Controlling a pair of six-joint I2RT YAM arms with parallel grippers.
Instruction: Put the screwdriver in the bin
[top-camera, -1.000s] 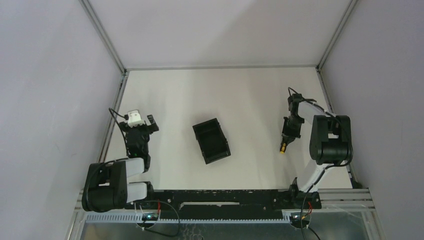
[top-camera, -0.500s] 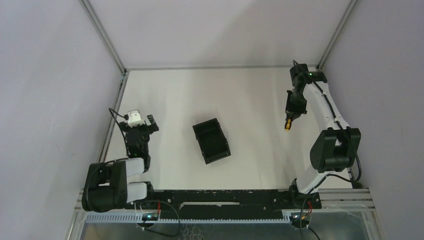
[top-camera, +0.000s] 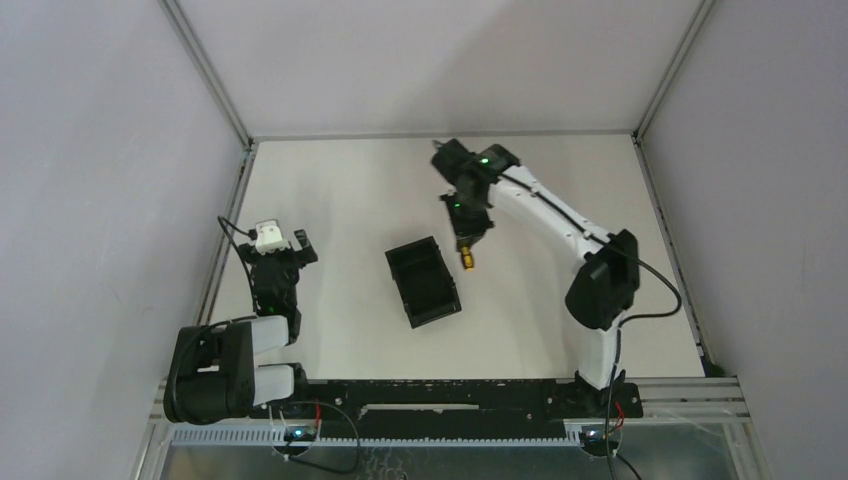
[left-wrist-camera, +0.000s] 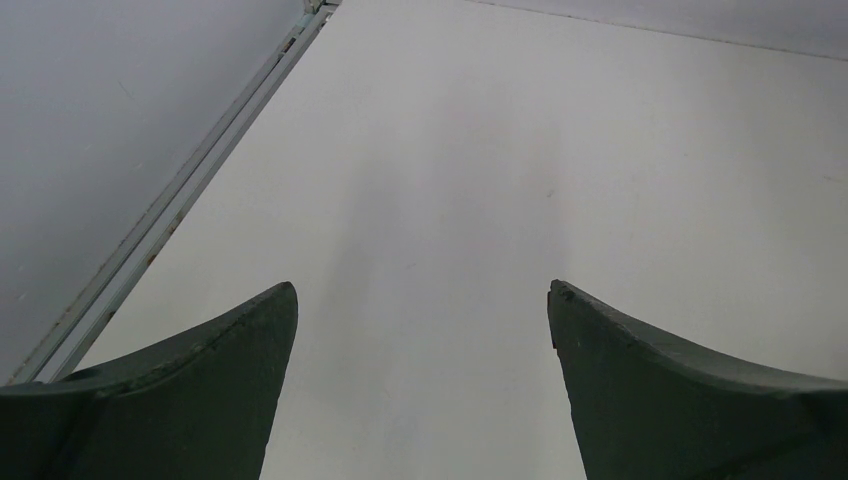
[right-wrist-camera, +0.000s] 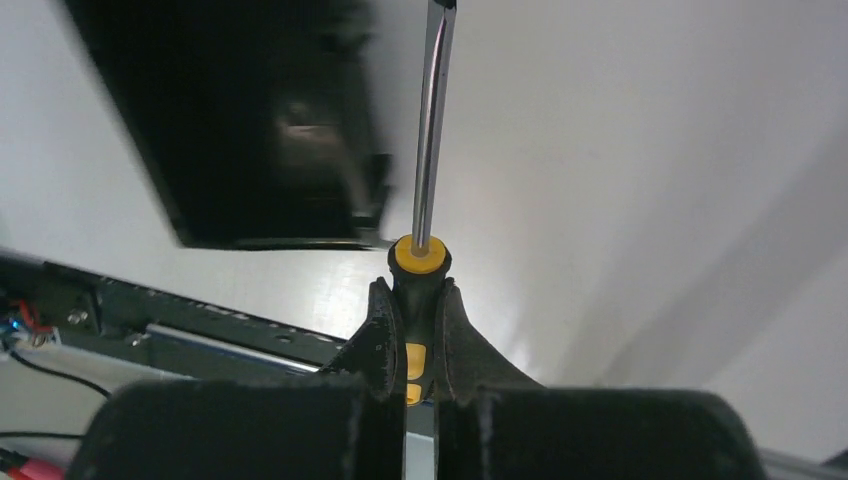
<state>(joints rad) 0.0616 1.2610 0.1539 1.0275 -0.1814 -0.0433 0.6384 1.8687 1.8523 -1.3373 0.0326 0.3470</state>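
Note:
My right gripper (top-camera: 466, 238) (right-wrist-camera: 413, 292) is shut on the screwdriver's (right-wrist-camera: 428, 170) yellow-and-black handle. The thin metal shaft sticks straight out past the fingertips. In the top view the screwdriver (top-camera: 466, 258) hangs above the table just right of the bin (top-camera: 423, 281), near its far right corner. The bin, a small black open tray, lies in the middle of the table and shows blurred at the upper left of the right wrist view (right-wrist-camera: 240, 120). My left gripper (top-camera: 277, 243) (left-wrist-camera: 420, 300) rests at the left side, open, nothing between its fingers.
A metal frame rail (top-camera: 220, 250) (left-wrist-camera: 170, 210) runs along the table's left edge beside the left gripper. The black base bar (top-camera: 450, 392) crosses the near edge. Grey walls enclose the table on three sides.
The right arm has swung from the right side of the table to the left, carrying the screwdriver to the bin's right side. The left arm has not moved.

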